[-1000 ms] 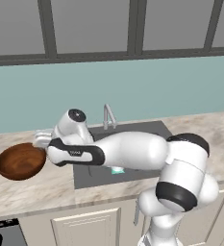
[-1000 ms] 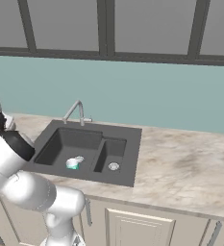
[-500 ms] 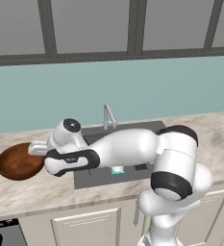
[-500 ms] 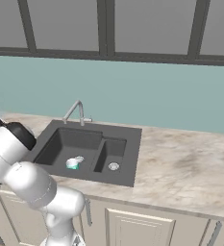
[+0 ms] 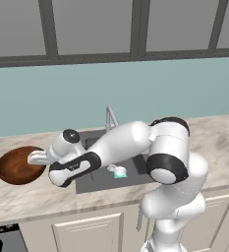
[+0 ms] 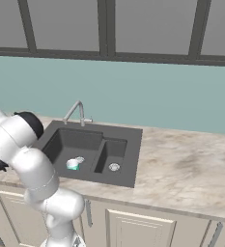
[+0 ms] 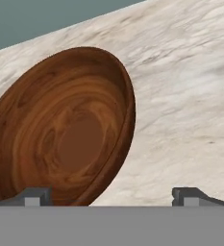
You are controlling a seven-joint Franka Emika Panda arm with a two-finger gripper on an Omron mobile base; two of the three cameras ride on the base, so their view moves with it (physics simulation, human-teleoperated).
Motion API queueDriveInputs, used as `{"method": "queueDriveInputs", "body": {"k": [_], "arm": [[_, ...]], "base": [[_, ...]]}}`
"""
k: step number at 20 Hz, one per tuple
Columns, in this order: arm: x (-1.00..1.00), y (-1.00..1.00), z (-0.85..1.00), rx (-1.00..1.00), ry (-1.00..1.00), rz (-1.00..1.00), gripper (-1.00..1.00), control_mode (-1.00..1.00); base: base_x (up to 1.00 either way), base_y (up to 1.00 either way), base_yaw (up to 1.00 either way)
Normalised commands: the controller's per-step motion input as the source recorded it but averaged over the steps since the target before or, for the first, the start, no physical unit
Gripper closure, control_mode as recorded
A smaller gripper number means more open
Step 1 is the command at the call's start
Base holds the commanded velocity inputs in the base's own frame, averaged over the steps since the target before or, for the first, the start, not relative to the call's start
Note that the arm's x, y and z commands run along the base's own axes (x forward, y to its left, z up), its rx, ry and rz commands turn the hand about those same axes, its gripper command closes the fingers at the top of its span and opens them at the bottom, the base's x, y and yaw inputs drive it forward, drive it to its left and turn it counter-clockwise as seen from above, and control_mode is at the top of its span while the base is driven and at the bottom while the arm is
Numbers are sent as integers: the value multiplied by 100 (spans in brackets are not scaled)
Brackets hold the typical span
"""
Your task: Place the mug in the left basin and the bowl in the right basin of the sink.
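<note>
The small teal-green mug sits down in the large dark grey left basin of the double sink, so by my read step 1 of 2 is done and the bowl is now the job. The smaller right basin holds nothing but its silver drain.

The white arm reaches far out to the left, and its two-finger gripper hangs right at the near rim of the wide, glossy reddish-brown wooden bowl, which rests on the marbled stone counter, well apart from the sink. From the hand view the bowl looms large, 1 dark fingertip in front of its lower edge and the other off over bare counter. The jaws stand spread wide, nothing between them.

Next, I'd say, the hand needs to ease in until the bowl's rim sits between the fingers, then close on that thin wall. A glossy rim like that could slip, so a deep bite looks wise.
</note>
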Motion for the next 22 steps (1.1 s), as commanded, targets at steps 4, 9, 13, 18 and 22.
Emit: {"method": "queueDriveInputs", "body": {"k": [4, 9, 13, 18, 22], "arm": [[11, 21, -23, 0, 0, 0, -100, -100], [14, 25, -17, 0, 0, 0, -100, -100], [30, 28, -11, 0, 0, 0, 100, -100], [7, 23, -9, 0, 0, 0, 100, -100], [0, 20, -5, 0, 0, 0, 100, -100]], "base": [[0, 0, 0], [0, 0, 0], [0, 0, 0], [0, 0, 0], [0, 0, 0]]}}
